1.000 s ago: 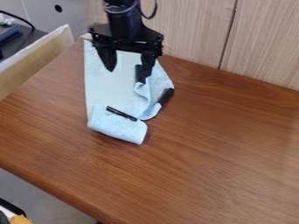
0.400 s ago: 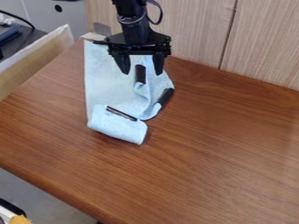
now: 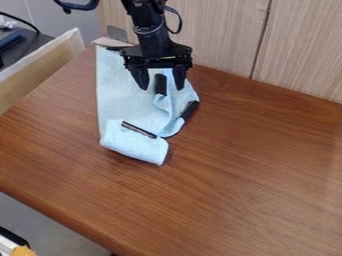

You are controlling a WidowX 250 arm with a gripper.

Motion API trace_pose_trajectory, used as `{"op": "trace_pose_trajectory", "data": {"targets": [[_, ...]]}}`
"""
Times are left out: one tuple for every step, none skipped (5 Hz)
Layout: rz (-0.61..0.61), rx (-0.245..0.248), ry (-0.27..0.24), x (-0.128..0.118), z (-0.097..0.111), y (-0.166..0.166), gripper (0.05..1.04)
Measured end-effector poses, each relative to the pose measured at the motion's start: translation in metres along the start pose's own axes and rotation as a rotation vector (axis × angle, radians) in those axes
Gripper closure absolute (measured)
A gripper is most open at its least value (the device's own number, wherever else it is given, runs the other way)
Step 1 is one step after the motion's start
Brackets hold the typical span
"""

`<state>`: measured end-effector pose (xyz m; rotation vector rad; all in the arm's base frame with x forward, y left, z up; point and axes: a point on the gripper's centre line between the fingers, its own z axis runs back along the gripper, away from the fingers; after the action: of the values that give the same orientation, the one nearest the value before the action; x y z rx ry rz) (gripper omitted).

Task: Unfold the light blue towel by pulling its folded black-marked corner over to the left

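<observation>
The black gripper hangs over the upper part of a light blue cloth, its two fingers apart and nothing held. Between the fingertips, as seen from the camera, stands a dark clip-like piece at the cloth's bunched upper right. Another black piece lies against the cloth's right edge. The near end of the cloth is folded over, and a thin black piece rests slantwise along that fold. Whether the fingertips touch the cloth, I cannot tell.
The cloth lies on a brown wooden table. A wood-panel wall rises behind it. At the left stands a pale board, with dark equipment beyond it.
The gripper has moved right, so its open fingers now stand either side of the dark upper piece in view; lately it sank slightly. Cloth and black pieces have not moved.
</observation>
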<state>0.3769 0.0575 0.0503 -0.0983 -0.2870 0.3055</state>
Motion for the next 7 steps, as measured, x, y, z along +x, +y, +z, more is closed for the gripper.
{"op": "trace_pose_trajectory", "data": {"targets": [[-0.014,0.001,0.016,-0.0024,-0.0067,0.0026,0.358],[-0.021,0.034,0.027,-0.0046,-0.0075,0.0063,0.665],[-0.029,0.059,0.033,-0.0060,-0.0098,0.0053,0.896],[-0.022,0.079,0.037,-0.0067,-0.0111,0.0088,1.012],[-0.018,0.085,0.041,-0.0074,-0.0111,0.0091,1.029],[-0.023,0.098,0.050,-0.0093,-0.0113,0.0087,1.029],[-0.034,0.099,0.052,-0.0094,-0.0091,0.0070,1.029]]}}
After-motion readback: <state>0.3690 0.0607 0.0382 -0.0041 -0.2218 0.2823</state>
